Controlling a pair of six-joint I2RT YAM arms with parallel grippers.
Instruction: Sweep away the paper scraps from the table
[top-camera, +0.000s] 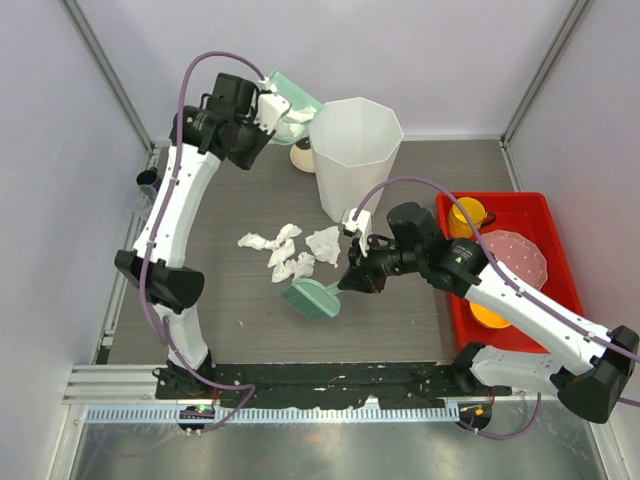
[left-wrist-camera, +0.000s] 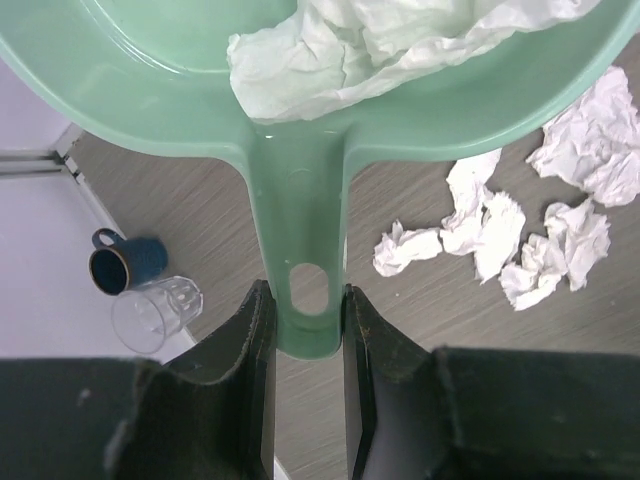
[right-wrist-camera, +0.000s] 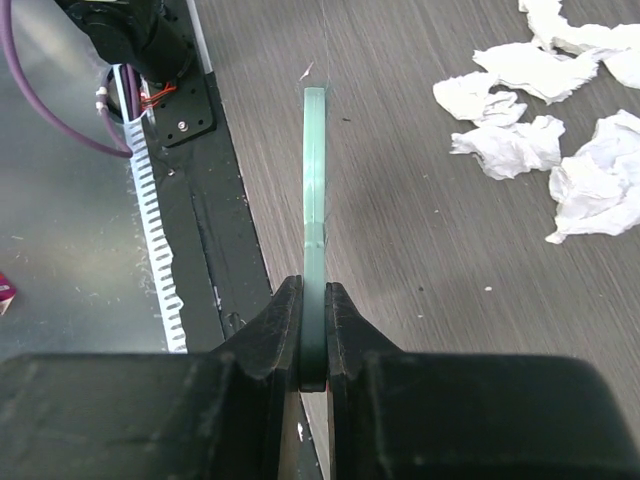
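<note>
Several crumpled white paper scraps (top-camera: 285, 252) lie in a cluster on the dark wood-grain table (top-camera: 400, 325), also visible as scraps (left-wrist-camera: 490, 225) and scraps (right-wrist-camera: 540, 140). My left gripper (left-wrist-camera: 305, 310) is shut on the handle of a green dustpan (left-wrist-camera: 180, 90), held up at the back left beside the bin, dustpan (top-camera: 292, 105). A wad of white paper (left-wrist-camera: 350, 50) lies in its pan. My right gripper (right-wrist-camera: 313, 310) is shut on the flat handle of a green brush (right-wrist-camera: 316, 190). The brush head (top-camera: 312, 298) sits just near-right of the scraps.
A tall white faceted bin (top-camera: 355, 150) stands at the back centre. At the right, a red tray (top-camera: 515, 207) holds yellow cups and a pink plate. A blue cup (left-wrist-camera: 122, 265) and a clear glass (left-wrist-camera: 152, 312) stand at the table's left edge.
</note>
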